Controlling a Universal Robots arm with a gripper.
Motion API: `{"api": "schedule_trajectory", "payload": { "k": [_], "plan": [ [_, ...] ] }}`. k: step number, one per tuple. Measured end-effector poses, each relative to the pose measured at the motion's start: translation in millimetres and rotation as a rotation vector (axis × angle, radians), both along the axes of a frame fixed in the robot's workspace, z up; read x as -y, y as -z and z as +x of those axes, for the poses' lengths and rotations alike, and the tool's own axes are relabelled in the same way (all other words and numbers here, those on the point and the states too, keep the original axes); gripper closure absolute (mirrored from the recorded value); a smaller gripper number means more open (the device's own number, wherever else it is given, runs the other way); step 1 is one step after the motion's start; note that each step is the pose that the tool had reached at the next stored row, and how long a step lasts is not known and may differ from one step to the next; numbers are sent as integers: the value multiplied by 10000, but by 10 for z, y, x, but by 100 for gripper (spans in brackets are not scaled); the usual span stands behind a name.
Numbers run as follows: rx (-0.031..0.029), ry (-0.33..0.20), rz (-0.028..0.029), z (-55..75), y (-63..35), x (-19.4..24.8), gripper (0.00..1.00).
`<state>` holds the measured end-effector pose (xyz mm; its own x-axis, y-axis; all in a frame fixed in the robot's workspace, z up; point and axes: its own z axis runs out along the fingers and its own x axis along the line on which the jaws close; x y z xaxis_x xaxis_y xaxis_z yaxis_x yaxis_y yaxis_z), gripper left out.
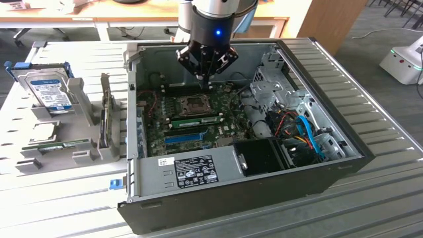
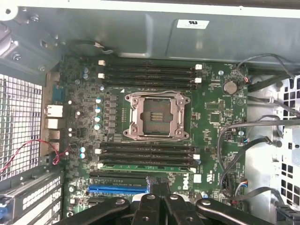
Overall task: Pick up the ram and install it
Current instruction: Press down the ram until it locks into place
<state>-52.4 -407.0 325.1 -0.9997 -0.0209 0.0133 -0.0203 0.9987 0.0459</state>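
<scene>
1. The gripper (image 1: 205, 75) hangs over the open computer case (image 1: 343, 163), above the motherboard (image 2: 220, 136) near the empty processor socket (image 2: 156, 115) – its fingers (image 2: 157, 187) are closed together with nothing between them
2. Just above the fingertips in the wrist view, a green ram (image 2: 147, 167) lies seated in the slot nearest the blue expansion slot (image 2: 117, 190); the exterior view shows it as a green strip on the board (image 1: 196, 120)
3. As a judgement, such a stick is light, stiff and thin, with fragile chips and contacts – best pinched on its long bare edges near the middle, kept square to the slot, and pressed evenly
4. Farther off, on the rack (image 1: 39, 163) at the exterior view's left, another green stick (image 1: 56, 146) rests near a hard drive (image 1: 47, 92)
</scene>
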Motion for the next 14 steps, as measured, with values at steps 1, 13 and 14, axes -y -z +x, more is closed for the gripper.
{"api": "schedule_trajectory", "payload": {
  "k": [1,13,14],
  "plan": [
    [-1,0,-2,0,-3,0,90],
    [0,0,-3,0,-47,0,90],
    [0,0,-2,0,-47,0,90]
  ]
}}
